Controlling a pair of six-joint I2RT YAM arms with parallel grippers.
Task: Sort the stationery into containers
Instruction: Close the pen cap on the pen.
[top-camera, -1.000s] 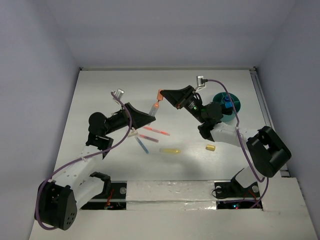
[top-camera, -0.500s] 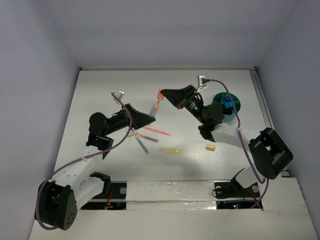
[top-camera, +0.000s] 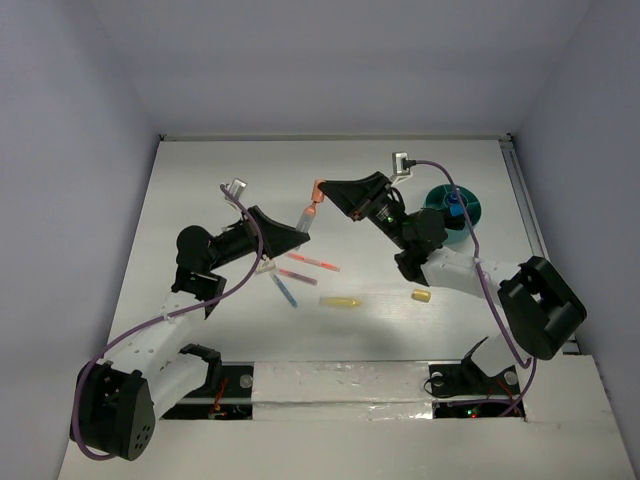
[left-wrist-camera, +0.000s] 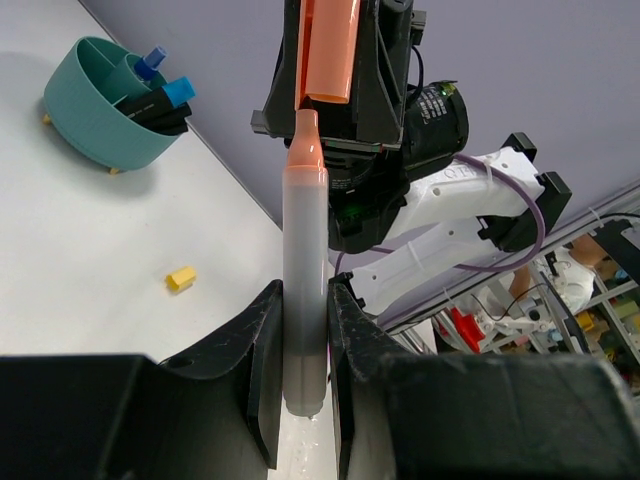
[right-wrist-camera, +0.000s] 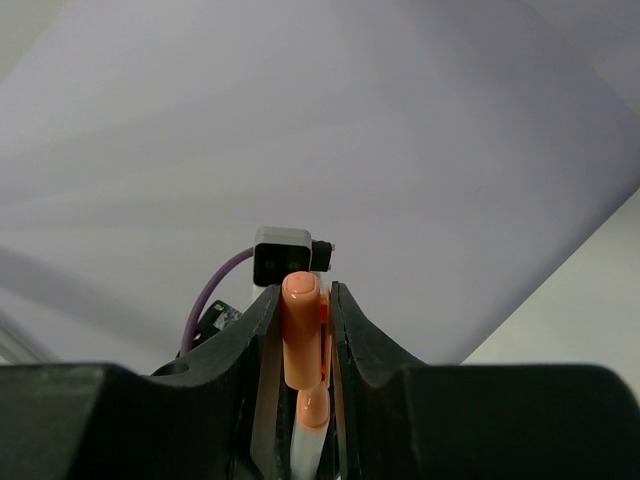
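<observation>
My left gripper (top-camera: 297, 232) is shut on the grey barrel of an uncapped marker (top-camera: 305, 217), held up off the table with its orange tip pointing up and right. In the left wrist view the barrel (left-wrist-camera: 303, 260) stands clamped between the jaws. My right gripper (top-camera: 324, 190) is shut on the marker's orange cap (top-camera: 318, 186), whose open end sits right at the tip (left-wrist-camera: 304, 125). In the right wrist view the cap (right-wrist-camera: 299, 330) fills the jaws, with the tip (right-wrist-camera: 312, 408) just below it. The teal cup (top-camera: 470, 203) stands at the right with blue markers (top-camera: 454, 205) in it.
Below the grippers, two pink-red pens (top-camera: 313, 263), (top-camera: 297, 276), a blue pen (top-camera: 285, 290) and a yellow highlighter (top-camera: 342, 301) lie on the white table. A small yellow cap (top-camera: 421, 295) lies near the right forearm. The cup (left-wrist-camera: 95, 120) sits behind the right arm.
Both grippers have barely moved. The cap and the marker tip stay end to end, and both grips are unchanged.
</observation>
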